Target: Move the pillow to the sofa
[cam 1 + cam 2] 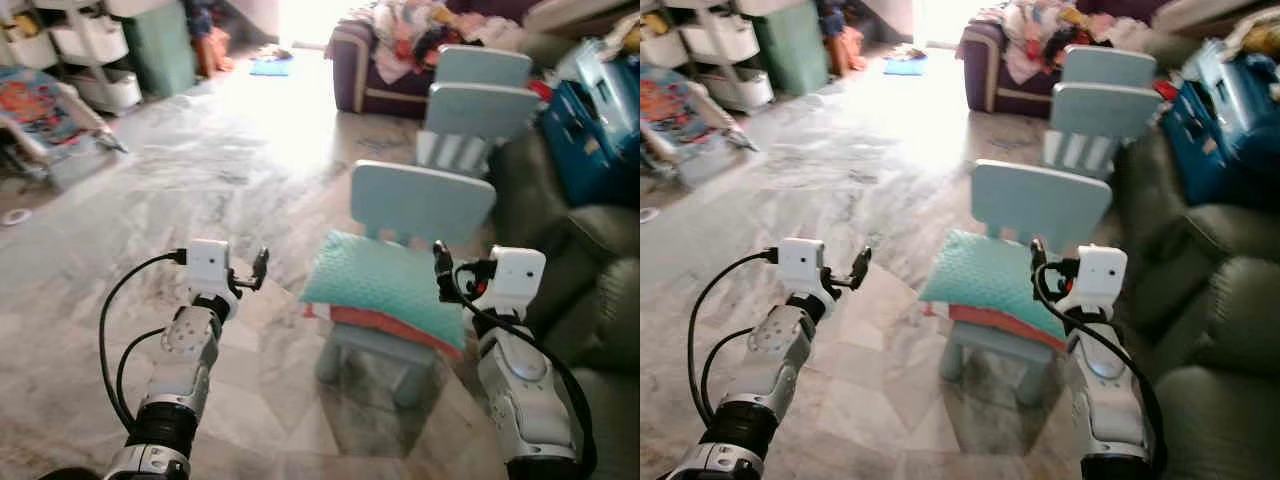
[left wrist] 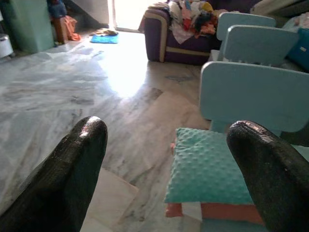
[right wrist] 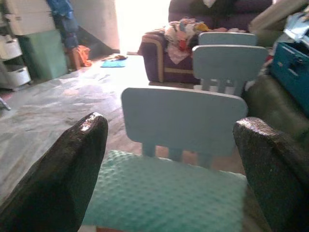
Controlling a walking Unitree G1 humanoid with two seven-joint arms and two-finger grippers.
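Standing wide apart on both sides, jaws gripping nothing. Left gripper (image 1: 262, 268) hovering over bare marble floor (image 1: 200, 170) at about 9 o'clock of the pillow, fingers (image 2: 63, 179) spread with floor showing between them. Right gripper (image 1: 440, 262) hanging at the pillow's 3 o'clock edge, just beside or perhaps brushing it; contact not determinable. Right fingers (image 3: 58, 179) framing the pillow and the chair back beyond, apparently lining up for a two-sided squeeze.

Resting flat on the seat of a small pale-blue chair (image 1: 425, 200): teal dimpled pillow (image 1: 385, 280), lying on top of an orange-edged cushion (image 1: 390, 328), the two stacked and overhanging the seat front. Likely needing both grippers closing inward from 9 and 3 o'clock, given the soft, wide bulk; left gripper sitting well apart from it for now, so needing to travel inward first.

Waiting at 3 o'clock of the chair, close by: dark green sofa (image 1: 590, 290). Standing at 12 o'clock behind the first: two more matching chairs (image 1: 480, 100). Sitting farther off at 12 o'clock: purple couch (image 1: 360, 70) heaped with clothes.

Judging the task as barely begun: approach under way, no grasp made. Risking lifting the lower cushion together with the pillow.
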